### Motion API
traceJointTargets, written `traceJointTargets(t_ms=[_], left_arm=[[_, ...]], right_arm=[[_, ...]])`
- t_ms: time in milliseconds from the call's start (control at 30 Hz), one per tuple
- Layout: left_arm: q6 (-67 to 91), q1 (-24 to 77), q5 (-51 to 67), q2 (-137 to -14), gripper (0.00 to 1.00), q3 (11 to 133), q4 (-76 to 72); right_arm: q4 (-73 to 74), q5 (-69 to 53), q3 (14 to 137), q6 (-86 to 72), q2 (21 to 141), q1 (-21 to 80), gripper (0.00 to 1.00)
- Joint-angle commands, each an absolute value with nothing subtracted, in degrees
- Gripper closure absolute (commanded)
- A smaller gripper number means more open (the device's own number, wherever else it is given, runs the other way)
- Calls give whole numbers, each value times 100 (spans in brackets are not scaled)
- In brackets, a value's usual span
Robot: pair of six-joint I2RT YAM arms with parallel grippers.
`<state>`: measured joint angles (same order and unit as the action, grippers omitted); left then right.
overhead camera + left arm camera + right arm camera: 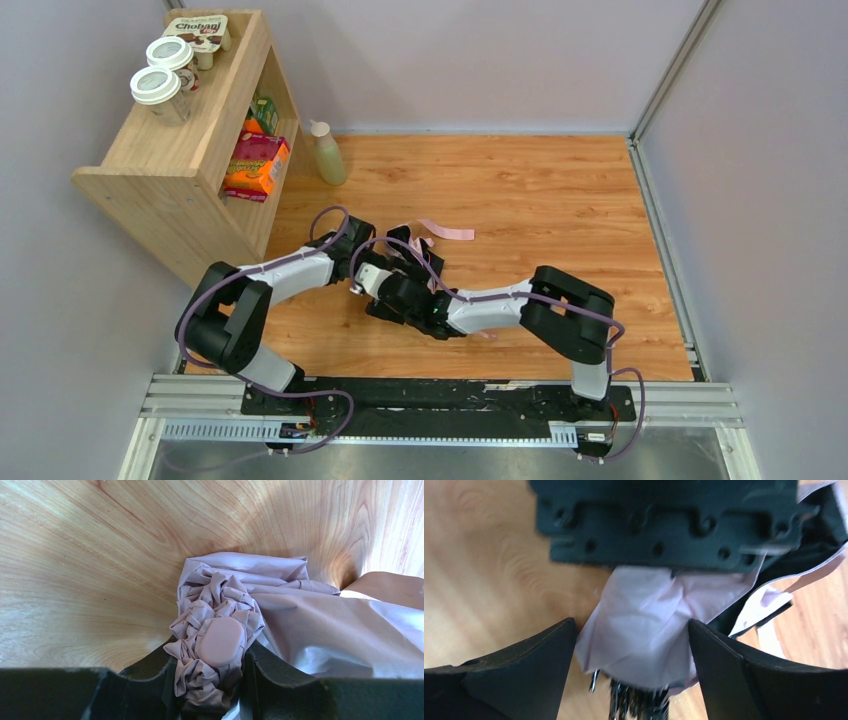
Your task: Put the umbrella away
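Umbrella (408, 243) lies collapsed near the middle of the desk (560, 200), between the two claws. Its pink strap (447, 231) trails loose toward the far side. The step in hand looks like gathering the canopy into a tight bundle, and nothing is bound yet.

On the left, the arm folds up from its base and its forearm reaches right, low over the wood. The left claw (212, 655) is clamped on the umbrella's top end. Its fingers (150, 672) pinch the bunched fabric on either side of a small pink cap (220, 642).

On the right, the arm bends at a raised elbow and the forearm runs leftward, wrist low, so this claw meets the other almost head-on. The right claw (631, 630) stands wide apart, straddling the folded canopy (644, 605) without squeezing it. Dark ribs (634, 707) show under the cloth.

As I judge it, the next move is for the right claw to close on the loose folds and press them in toward the shaft while the left one lets go of the end. After that the strap has to be fetched and wound round. The fabric looks slippery and springy, so a light or off-centre grip may let the folds fan out again.
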<state>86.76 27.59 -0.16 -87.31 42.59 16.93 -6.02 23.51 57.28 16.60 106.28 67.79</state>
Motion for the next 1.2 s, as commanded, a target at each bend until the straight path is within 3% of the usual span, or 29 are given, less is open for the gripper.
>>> traceJointTargets(t_ms=[0,133,233,300,400,467,500,567,867,1167], left_arm=[[8420,2751,114,-9062,100,3885,3067],[8376,2742,149,-8939,100,3823,3041],[8323,2733,176,-8842,100,3797,3015],[8271,2716,237,-8781,100,3823,2962],[8104,2681,290,-8623,98,3850,2796],[7832,2585,116,-8473,69,3954,2795],[7657,2549,19,-8333,47,4033,2821],[7524,2444,-167,-8079,31,4026,2656],[7347,2250,-422,-6523,29,3560,1391],[7532,2250,-590,-5247,28,2866,1021]], right_arm=[[-888,3497,6090,1969,11188,6724,13],[-449,3945,6223,1855,11618,6575,34],[-45,3825,6170,1636,11716,6513,70],[385,3395,6161,1329,11698,6504,100],[878,2114,6117,819,11646,6329,100],[1107,1226,6082,537,11628,6153,100],[1134,856,6004,414,11593,6074,100],[1212,205,5950,160,11601,5960,100],[1028,-1862,5748,-685,11821,5546,100],[1485,-3488,6407,-1291,12498,4923,100]])
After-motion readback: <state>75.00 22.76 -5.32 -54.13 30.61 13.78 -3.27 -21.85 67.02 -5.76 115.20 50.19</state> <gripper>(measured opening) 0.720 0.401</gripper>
